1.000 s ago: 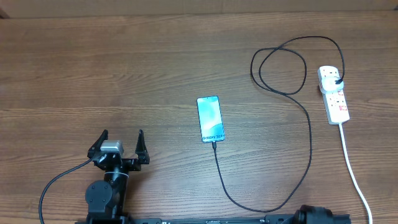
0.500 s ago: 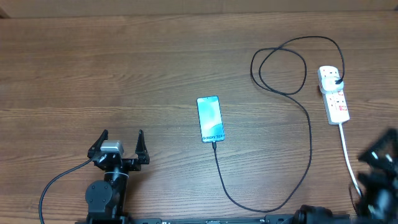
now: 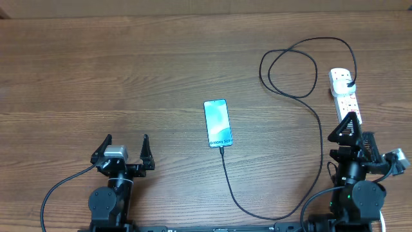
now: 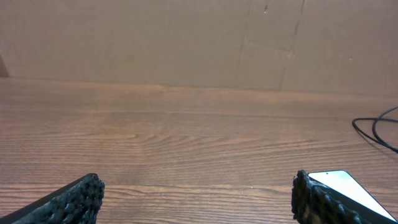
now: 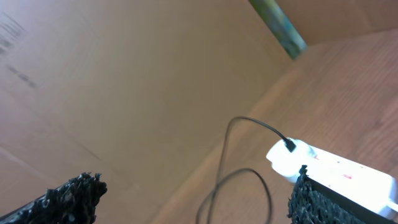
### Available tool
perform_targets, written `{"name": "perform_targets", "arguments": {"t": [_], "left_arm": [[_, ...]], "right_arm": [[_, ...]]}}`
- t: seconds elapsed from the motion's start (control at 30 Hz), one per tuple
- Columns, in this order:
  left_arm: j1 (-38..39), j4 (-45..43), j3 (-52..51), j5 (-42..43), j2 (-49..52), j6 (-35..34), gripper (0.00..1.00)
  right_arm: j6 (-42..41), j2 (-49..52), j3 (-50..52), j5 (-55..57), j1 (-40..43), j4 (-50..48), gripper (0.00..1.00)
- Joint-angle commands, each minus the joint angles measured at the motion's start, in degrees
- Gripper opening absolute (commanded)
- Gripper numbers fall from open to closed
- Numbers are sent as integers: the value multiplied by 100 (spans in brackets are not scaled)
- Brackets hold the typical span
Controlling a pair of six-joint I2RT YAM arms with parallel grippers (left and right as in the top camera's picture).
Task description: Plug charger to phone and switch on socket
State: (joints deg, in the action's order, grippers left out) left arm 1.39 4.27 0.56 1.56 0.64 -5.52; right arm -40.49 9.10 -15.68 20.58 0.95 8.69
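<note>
Though slim and glossy, rectangular phone (image 3: 217,123) on grained wooden table (image 3: 129,64)

The phone (image 3: 217,123) lies flat on the bench (image 3: 129,71) before me, light-blue screen up. The thin black charger (image 3: 320,145) meets its near edge, then loops right to its plug in the white socket (image 3: 343,93).
</note>
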Motion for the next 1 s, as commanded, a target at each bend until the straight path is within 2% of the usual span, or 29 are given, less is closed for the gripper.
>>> {"name": "perform_targets", "arguments": {"t": [0.0, 0.2, 0.33, 0.43, 0.7, 0.9, 0.97], "left_arm": [[-20, -2, -31, 85, -15, 127, 100], [-20, -2, -31, 85, -15, 127, 99], [-20, -2, -31, 85, -15, 127, 100], [-20, -2, -31, 85, -15, 127, 100], [-20, -2, -31, 85, -15, 127, 100], [-20, -2, -31, 85, -15, 127, 100], [-20, -2, -31, 85, -15, 127, 100]], "right_arm": [[0, -271, 540, 103, -92, -490, 100], [59, -638, 1134, -330, -90, -931, 100], [841, -894, 1274, -590, -83, -968, 100], [1097, -894, 1298, -634, -83, -957, 100], [1119, -894, 1526, -1298, 444, -807, 100], [2208, -894, 1526, -1834, 566, -426, 100], [2297, -894, 1526, -1834, 566, -428, 100]]}}
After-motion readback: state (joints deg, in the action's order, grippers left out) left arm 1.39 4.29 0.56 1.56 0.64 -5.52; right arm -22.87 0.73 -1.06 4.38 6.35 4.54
